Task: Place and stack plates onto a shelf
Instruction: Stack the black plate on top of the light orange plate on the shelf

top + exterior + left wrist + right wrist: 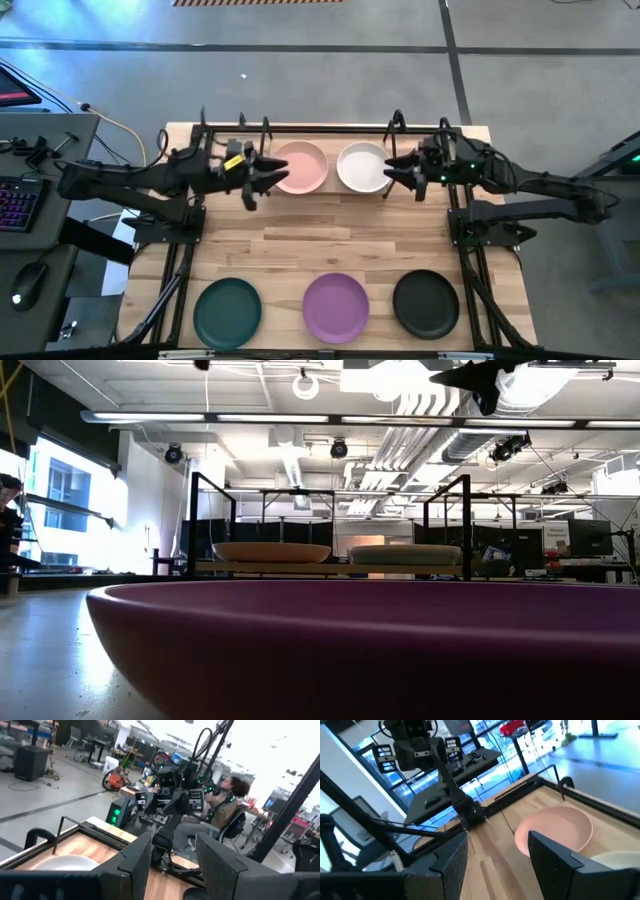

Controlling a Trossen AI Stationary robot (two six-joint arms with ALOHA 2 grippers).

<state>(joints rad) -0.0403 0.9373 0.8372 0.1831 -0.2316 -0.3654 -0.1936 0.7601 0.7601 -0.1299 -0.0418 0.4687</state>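
Note:
A pink plate (301,166) and a white plate (362,167) sit side by side on the shelf (330,131) at the table's far edge; both also show in the low view, pink (272,552) and white (405,555). My left gripper (270,173) hovers open at the pink plate's left rim, raised above it. My right gripper (393,168) hovers open at the white plate's right rim. A dark teal plate (227,311), a purple plate (335,307) and a black plate (425,303) lie flat along the table's near edge. The pale blue-grey plate is not in view.
The shelf's thin black rods (466,525) stand up around the two plates. Bare wooden tabletop (330,240) lies between the shelf and the near row of plates. A person (227,802) sits beyond the table's right side. A desk with a keyboard (20,200) stands left of the table.

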